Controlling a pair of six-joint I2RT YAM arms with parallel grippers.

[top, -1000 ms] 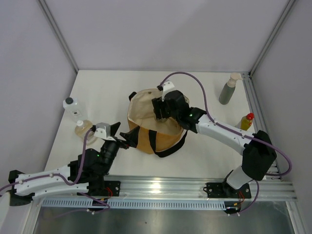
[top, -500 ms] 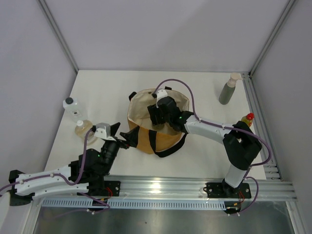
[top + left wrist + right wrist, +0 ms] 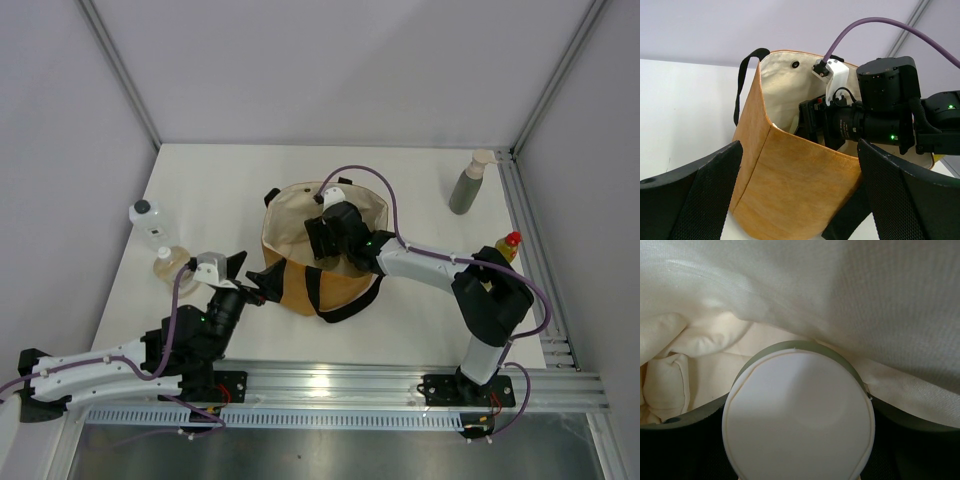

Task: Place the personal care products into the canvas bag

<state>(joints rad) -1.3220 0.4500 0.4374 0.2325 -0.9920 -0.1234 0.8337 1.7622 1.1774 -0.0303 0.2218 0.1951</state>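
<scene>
The tan canvas bag (image 3: 318,272) stands at the table's middle, mouth open. My right gripper (image 3: 326,238) reaches down inside it. In the right wrist view the gripper (image 3: 798,450) is shut on a round container with a white face and grey-green rim (image 3: 798,415), against the cream lining (image 3: 865,300). My left gripper (image 3: 251,275) is open and empty at the bag's left side; the bag's wall (image 3: 790,180) lies just beyond its spread fingers (image 3: 690,200). On the table stand the grey-green bottle (image 3: 467,184), yellow bottle (image 3: 507,247), clear square bottle (image 3: 150,222) and amber bottle (image 3: 170,265).
White walls close the table at the back and both sides. A metal rail (image 3: 530,230) runs along the right edge beside the yellow bottle. The bag's black straps (image 3: 345,308) hang at its front. The amber and clear bottles stand close to my left arm.
My right gripper has moved down, deeper into the bag, with its elbow folding in. The left arm, bag and table bottles have not moved.
</scene>
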